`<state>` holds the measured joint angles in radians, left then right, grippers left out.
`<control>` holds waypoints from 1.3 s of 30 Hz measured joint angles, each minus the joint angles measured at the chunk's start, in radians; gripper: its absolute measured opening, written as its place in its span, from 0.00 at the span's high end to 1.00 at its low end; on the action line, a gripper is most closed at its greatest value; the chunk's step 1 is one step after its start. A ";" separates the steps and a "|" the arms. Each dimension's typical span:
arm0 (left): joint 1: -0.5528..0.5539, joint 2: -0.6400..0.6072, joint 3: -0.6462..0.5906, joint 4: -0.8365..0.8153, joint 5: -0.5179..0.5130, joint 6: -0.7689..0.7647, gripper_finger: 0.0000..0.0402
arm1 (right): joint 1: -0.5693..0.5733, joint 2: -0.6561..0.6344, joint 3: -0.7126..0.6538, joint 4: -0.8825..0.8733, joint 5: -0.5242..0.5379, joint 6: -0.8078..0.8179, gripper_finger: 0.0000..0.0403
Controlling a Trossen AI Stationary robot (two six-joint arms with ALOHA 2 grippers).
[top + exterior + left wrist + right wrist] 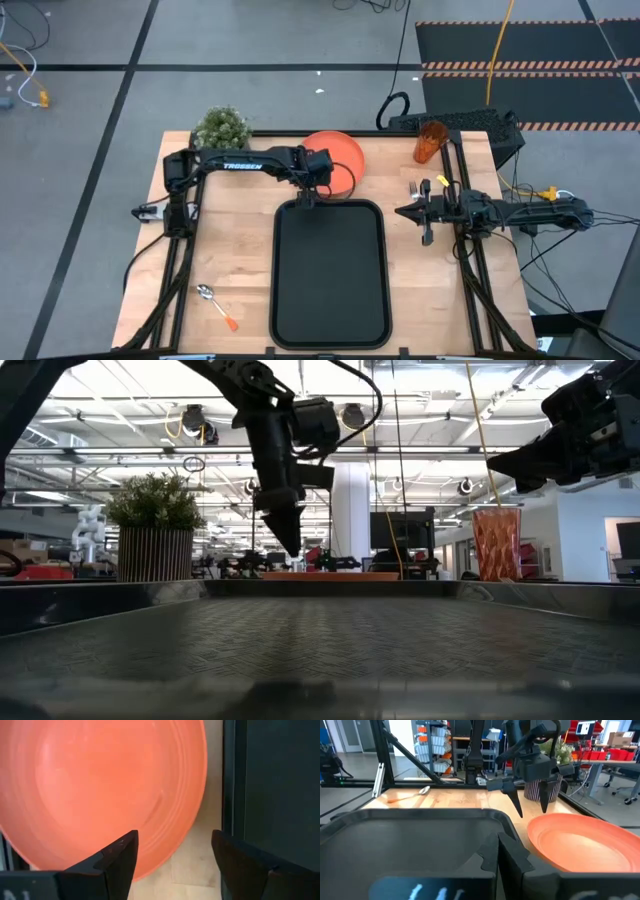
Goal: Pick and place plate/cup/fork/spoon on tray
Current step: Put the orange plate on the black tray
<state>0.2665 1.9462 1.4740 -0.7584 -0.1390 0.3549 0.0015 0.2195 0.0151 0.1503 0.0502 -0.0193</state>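
The orange plate (pixel 342 158) lies flat on the table just beyond the black tray's (pixel 330 270) far rim. My left gripper (pixel 308 196) hangs open, pointing down over the plate's edge nearest the tray (pixel 192 827). One finger is over the plate and the other over the gap toward the tray, touching nothing. The amber cup (pixel 430 142) stands upright at the far right. The fork (pixel 414 188) lies beside my right gripper (pixel 405 212), which waits shut at the right. The spoon (pixel 215 305) lies near the front left.
A potted green plant (pixel 220 128) stands at the table's far left corner, close to the left arm. A black device (pixel 455 122) sits behind the cup. Bare wood shows left and right of the tray.
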 joint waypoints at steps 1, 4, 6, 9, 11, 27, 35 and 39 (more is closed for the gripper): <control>0.000 0.004 0.000 0.001 0.000 0.009 0.39 | 0.000 0.000 0.000 0.000 0.000 0.000 1.00; 0.000 0.009 0.000 0.003 0.000 0.018 0.43 | 0.000 0.000 0.000 0.000 0.000 -0.004 1.00; 0.000 0.009 0.000 0.000 0.005 0.018 0.46 | 0.000 0.003 0.000 0.001 0.000 -0.004 1.00; 0.001 0.015 0.000 -0.006 0.008 0.026 0.51 | 0.000 0.007 0.000 0.000 0.000 -0.004 1.00; 0.001 0.015 0.000 -0.010 0.008 0.026 0.53 | 0.000 0.009 0.000 -0.004 0.000 -0.004 1.00; 0.000 0.097 -0.001 -0.002 -0.011 0.044 0.55 | 0.000 0.017 0.000 -0.006 0.001 0.007 1.00; 0.009 0.114 -0.002 0.012 -0.037 0.059 0.62 | 0.000 0.024 0.000 -0.005 0.004 0.006 1.00; 0.008 0.114 -0.002 0.007 -0.048 0.063 0.84 | 0.000 0.024 0.000 -0.005 0.005 -0.001 1.00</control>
<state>0.2742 2.0598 1.4719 -0.7517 -0.1875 0.4176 0.0013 0.2436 0.0149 0.1452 0.0551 -0.0207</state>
